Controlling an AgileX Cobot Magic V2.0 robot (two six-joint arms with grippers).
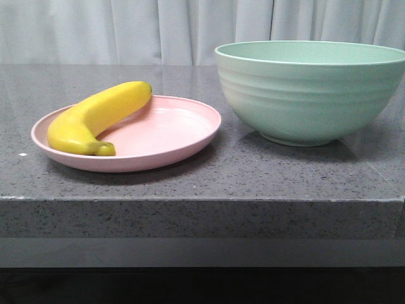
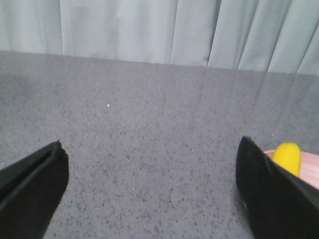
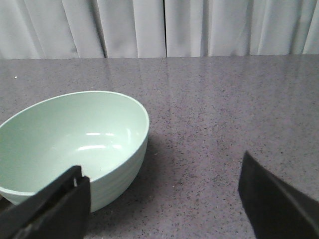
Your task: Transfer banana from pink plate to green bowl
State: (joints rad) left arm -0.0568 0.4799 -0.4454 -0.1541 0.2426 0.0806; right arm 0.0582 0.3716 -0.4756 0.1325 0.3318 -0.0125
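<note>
The yellow banana (image 1: 95, 117) lies on the pink plate (image 1: 171, 136) at the left of the grey table. The green bowl (image 1: 310, 88) stands to the plate's right and is empty. No gripper shows in the front view. In the left wrist view my left gripper (image 2: 152, 172) is open and empty over bare table, with the banana's tip (image 2: 288, 157) and a bit of plate (image 2: 311, 167) just past one finger. In the right wrist view my right gripper (image 3: 164, 194) is open and empty, with the bowl (image 3: 75, 139) beside one finger.
The table is a grey speckled stone slab with its front edge (image 1: 202, 199) close to the camera. A pale curtain (image 1: 126, 28) hangs behind the table.
</note>
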